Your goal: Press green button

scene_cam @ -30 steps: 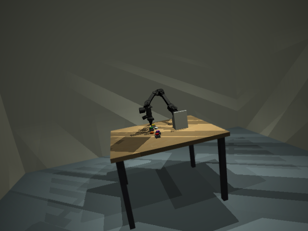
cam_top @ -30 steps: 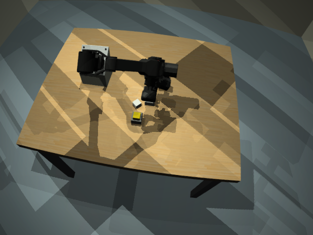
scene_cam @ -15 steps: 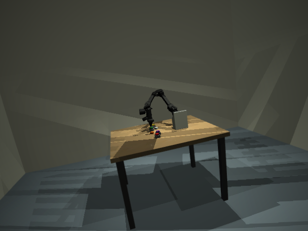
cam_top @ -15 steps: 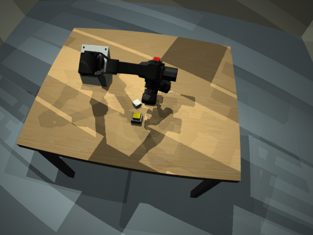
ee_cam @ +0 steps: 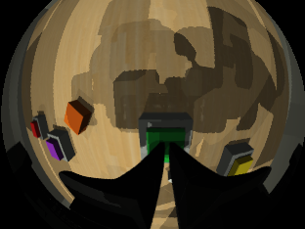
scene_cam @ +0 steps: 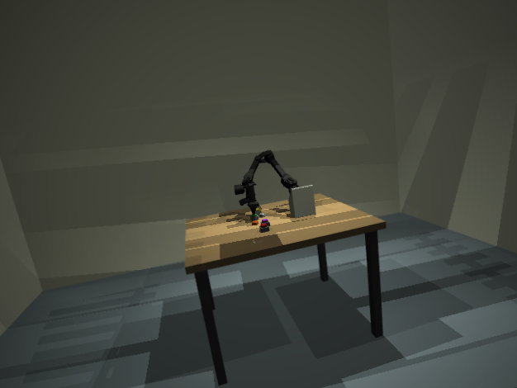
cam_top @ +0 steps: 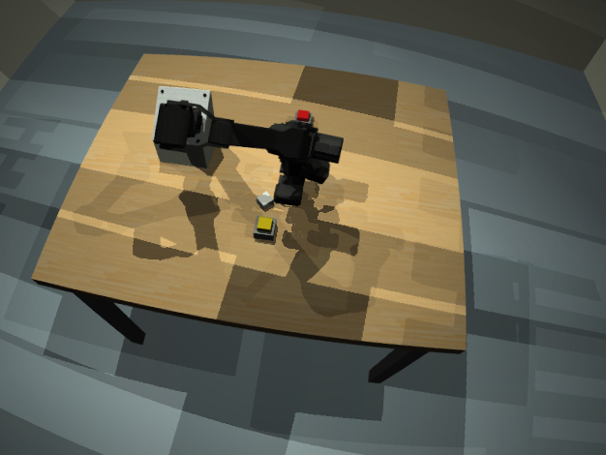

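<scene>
Your tool [ee_cam: 167,158] is pinched narrow and holds nothing, so the two tips together make one blunt point for pushing. It stands straight over the green button [ee_cam: 166,140], which sits on the worktop [cam_top: 391,196] at the centre of the wrist view, just beyond the tips. The yellow button [ee_cam: 238,160] lies at three o'clock, the orange block [ee_cam: 78,116] at nine, both apart from it. In the top view a white block [cam_top: 264,199] sits just beside the tool; watch it.

white block [cam_top: 264,199] beside hand [cam_top: 287,195]
</scene>
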### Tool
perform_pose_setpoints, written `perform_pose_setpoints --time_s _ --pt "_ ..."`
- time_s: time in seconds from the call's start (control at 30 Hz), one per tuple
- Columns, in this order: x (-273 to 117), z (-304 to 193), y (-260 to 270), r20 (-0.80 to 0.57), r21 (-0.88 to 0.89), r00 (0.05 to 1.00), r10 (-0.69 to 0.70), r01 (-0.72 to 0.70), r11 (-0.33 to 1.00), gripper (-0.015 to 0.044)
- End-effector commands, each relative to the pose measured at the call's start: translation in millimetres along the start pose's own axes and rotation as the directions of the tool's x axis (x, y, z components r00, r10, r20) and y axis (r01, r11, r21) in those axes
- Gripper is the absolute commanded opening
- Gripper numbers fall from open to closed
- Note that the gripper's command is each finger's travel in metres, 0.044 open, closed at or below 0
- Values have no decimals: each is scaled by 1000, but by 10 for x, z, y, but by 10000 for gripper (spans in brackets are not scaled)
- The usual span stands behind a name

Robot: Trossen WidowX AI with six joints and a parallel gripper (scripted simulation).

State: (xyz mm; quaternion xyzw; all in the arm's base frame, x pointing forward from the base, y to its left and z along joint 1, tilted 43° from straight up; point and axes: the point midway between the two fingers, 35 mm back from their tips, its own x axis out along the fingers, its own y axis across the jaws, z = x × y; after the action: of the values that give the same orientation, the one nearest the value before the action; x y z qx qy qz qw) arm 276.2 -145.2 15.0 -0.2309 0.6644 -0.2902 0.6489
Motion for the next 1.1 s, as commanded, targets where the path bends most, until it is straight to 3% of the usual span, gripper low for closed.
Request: perform_pose_setpoints --time_s 0.0,0.4,0.53,0.67,0.77,1.07 --pt "16 -18 8 -5 -8 1000 -2 2 1000 20" --pt "16 -18 8 -5 -8 1000 -2 2 1000 20" --pt "-282 -12 11 -5 -8 1000 0 0 1000 20" --pt "-307 -14 11 -5 -8 1000 0 0 1000 20" --pt "-380 86 264 4 -11 1000 22 -22 1000 99" --pt "-817 120 1903 3 -25 997 80 -80 996 335"
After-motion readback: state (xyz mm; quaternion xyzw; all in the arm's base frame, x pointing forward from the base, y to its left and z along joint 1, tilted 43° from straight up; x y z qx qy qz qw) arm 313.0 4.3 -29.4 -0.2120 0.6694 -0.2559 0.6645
